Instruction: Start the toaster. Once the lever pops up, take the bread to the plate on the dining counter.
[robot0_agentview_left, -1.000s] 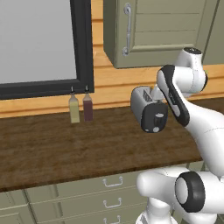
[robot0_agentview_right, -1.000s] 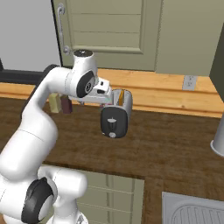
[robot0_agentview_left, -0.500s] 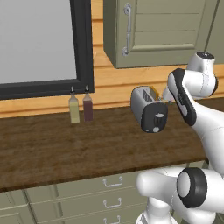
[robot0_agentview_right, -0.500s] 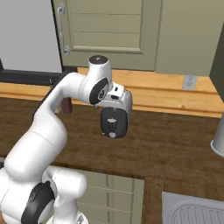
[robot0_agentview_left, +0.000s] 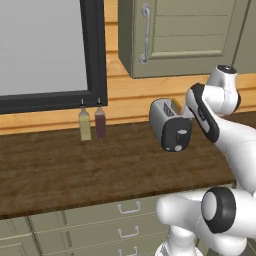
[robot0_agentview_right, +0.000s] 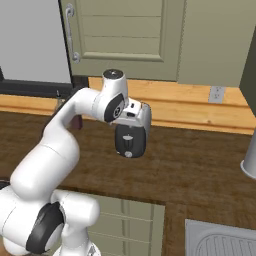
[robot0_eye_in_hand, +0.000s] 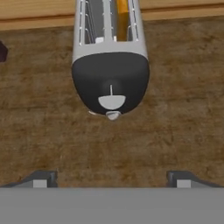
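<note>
The silver-grey toaster (robot0_eye_in_hand: 109, 48) stands on the dark wood worktop, its black end panel (robot0_eye_in_hand: 110, 83) turned toward me. A golden slice of bread (robot0_eye_in_hand: 123, 15) sticks up out of one slot. The lever (robot0_eye_in_hand: 111, 102) shows as a small tab on that panel, with a round knob (robot0_eye_in_hand: 113, 115) below it. My gripper (robot0_eye_in_hand: 111, 180) hangs above the worktop just in front of the panel, open, with nothing between its fingertips (robot0_eye_in_hand: 41, 179). From the base, the toaster (robot0_agentview_left: 167, 125) (robot0_agentview_right: 131, 136) stands right under my hand (robot0_agentview_right: 134, 112). The plate and the dining counter are out of view.
Two small bottles (robot0_agentview_left: 85, 125) (robot0_agentview_left: 100, 122) stand at the wall left of the toaster, under a black-framed window (robot0_agentview_left: 95, 55). A wall cabinet (robot0_agentview_left: 190, 35) hangs above. A sink (robot0_agentview_right: 220, 240) lies at the lower right, and a grey vessel (robot0_agentview_right: 248, 162) stands at the right edge.
My arm has swung toward the toaster, bringing the hand over its black end. The toaster and bottles have not moved. The jaws stay wide.
</note>
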